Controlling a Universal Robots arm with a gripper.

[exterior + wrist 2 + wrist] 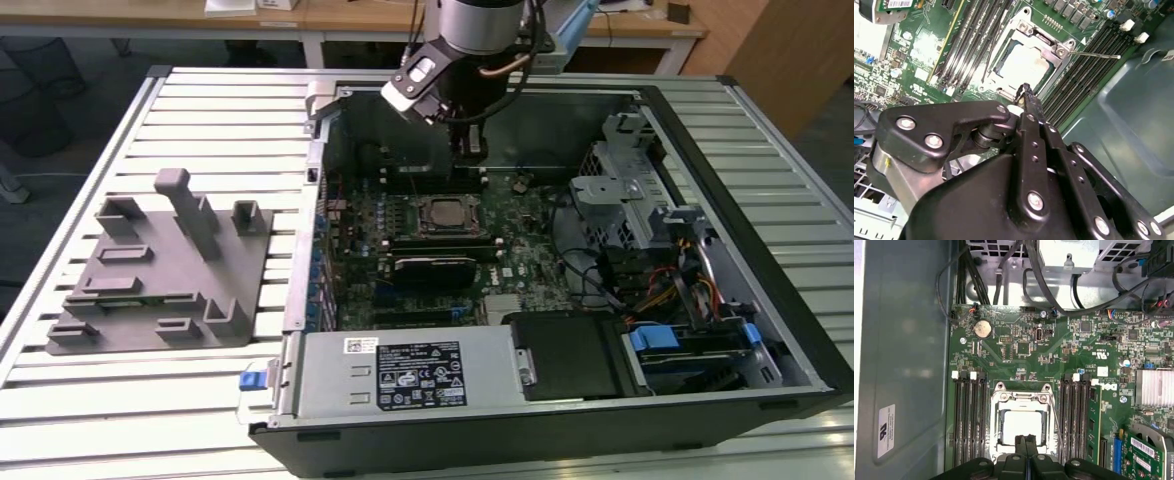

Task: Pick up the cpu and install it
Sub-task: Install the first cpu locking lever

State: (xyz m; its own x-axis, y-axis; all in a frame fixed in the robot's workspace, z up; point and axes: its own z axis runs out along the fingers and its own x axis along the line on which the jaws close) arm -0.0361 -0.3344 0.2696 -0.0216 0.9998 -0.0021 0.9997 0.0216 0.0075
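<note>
The cpu (441,213) is a shiny silver square lying flat in its socket frame on the green motherboard (527,250) inside the open computer case. In both wrist views the cpu (1024,65) (1023,426) sits just beyond the fingertips. My gripper (470,152) hangs a short way above the board, over the socket's far side. In both wrist views the gripper (1026,92) (1026,439) has its fingers pressed together with nothing between them, and it is not touching the chip.
A grey fixture plate (160,270) with upright posts lies on the slatted table at the exterior view's left. Memory slots (966,420) flank the socket. A thin lever wire (1094,54) juts out beside it. The power supply (400,375) and drive cage (641,200) crowd the case.
</note>
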